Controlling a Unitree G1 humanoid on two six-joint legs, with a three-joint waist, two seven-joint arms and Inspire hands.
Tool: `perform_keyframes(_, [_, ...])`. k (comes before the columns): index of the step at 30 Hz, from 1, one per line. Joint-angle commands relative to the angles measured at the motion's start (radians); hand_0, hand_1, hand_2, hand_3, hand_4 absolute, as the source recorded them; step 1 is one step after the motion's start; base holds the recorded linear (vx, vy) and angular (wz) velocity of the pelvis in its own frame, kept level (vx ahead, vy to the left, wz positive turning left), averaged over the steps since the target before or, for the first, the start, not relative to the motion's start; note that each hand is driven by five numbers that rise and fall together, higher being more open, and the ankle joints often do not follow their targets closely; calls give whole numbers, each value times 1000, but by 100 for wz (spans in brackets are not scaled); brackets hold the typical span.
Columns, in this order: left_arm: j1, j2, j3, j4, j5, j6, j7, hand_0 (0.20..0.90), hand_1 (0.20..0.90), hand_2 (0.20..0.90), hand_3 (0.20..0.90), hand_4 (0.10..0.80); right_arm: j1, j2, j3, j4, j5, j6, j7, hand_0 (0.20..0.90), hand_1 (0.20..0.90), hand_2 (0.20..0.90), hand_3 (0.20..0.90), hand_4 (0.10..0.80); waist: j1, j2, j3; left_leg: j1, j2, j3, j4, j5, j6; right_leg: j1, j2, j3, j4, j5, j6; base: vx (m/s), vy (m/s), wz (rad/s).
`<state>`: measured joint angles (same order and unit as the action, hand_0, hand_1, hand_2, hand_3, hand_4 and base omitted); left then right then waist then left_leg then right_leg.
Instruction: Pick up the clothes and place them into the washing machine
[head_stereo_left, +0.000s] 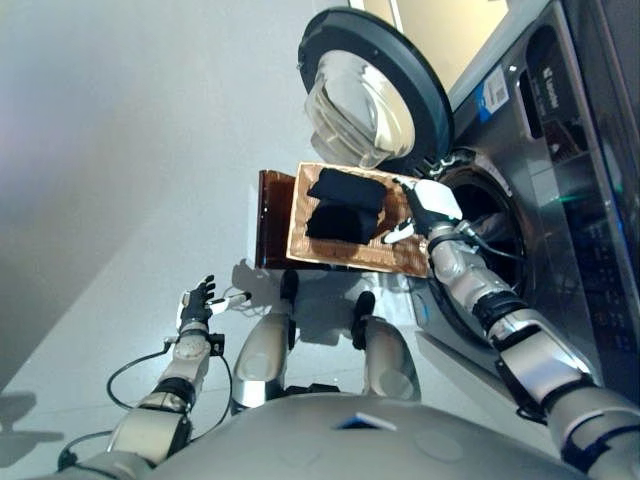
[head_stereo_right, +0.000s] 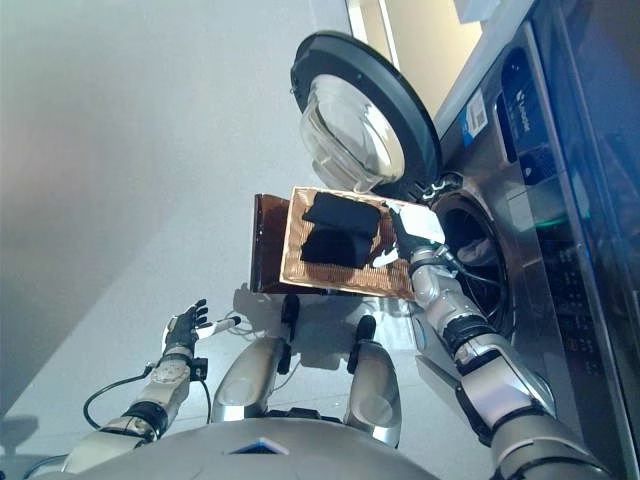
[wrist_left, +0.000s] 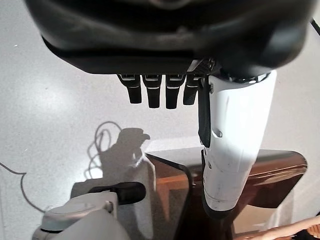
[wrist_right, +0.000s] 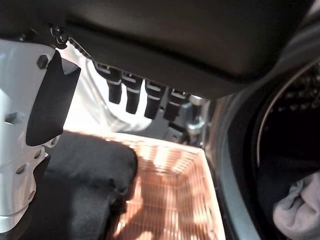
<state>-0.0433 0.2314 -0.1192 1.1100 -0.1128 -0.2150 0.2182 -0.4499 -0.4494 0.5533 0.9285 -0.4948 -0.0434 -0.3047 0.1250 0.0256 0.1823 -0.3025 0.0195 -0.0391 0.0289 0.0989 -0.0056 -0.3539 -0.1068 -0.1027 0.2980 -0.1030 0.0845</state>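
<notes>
Drum (head_stereo_left: 490, 215) interior mostly dark; pale cloth (wrist_right: 300, 210) cut off.

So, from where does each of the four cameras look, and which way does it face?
Left eye view: head, looking down at the wicker tray, dark clothes, open washer door; both arms show.
Right eye view: same scene; left hand low, right hand over the tray.
Left wrist view: along the open left hand, towards floor.
Right wrist view: along the open right hand, towards clothes, tray and drum.
Shared: tray and clothes.

head stereo downward; wrists close.
</notes>
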Motion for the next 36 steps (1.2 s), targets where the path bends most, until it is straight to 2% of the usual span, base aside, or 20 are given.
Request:
perform_keyframes(1, [-26,45,21,41,28,-25,19,900,900,900,900,800,-66,-10,26,-11,-94,-5,-55,900,900,900,900,800,15,-32,-43,9,-59,15,10,-59,-28,48,-6,44,-208,150,7,22,-3,4])
perform_keyframes(8, [-22,62,23,24,23,-29,25,900,900,900,900,800,-112,7,70,39,-172,25,-64,900,900,900,900,800,24,-32,-20,-2,-58,19,25,-64,-23,29,-1,44,-188,143,4,-4,-5,1])
perform_keyframes(18, [-59,70,-2,10,-10,-32,46,900,900,900,900,800,-206,48,111,138,-160,51,-82,900,900,900,900,800,32,-35,36,-76,-56,15,77,-61,-24,-48,8,37,-127,133,-7,-50,-19,2])
perform_keyframes(20, [-84,81,-19,-5,-31,-39,61,900,900,900,900,800,-266,55,129,216,-159,67,-96,900,900,900,900,800,40,-32,78,-128,-62,11,140,-75,-28,-89,7,26,-84,124,-13,-101,-45,5])
perform_keyframes(25, [-104,91,-26,-17,-45,-41,73,900,900,900,900,800,-312,53,135,231,-159,78,-110,900,900,900,900,800,43,-35,113,-176,-61,7,208,-102,-30,-126,8,19,-36,110,-16,-28,-28,10])
perform_keyframes(36, [-136,107,-41,-31,-68,-42,97,900,900,900,900,800,-402,66,151,260,-140,88,-130,900,900,900,900,800,50,-48,145,-267,-55,-3,301,-134,-30,-205,13,-6,39,90,-19,-2,-15,5])
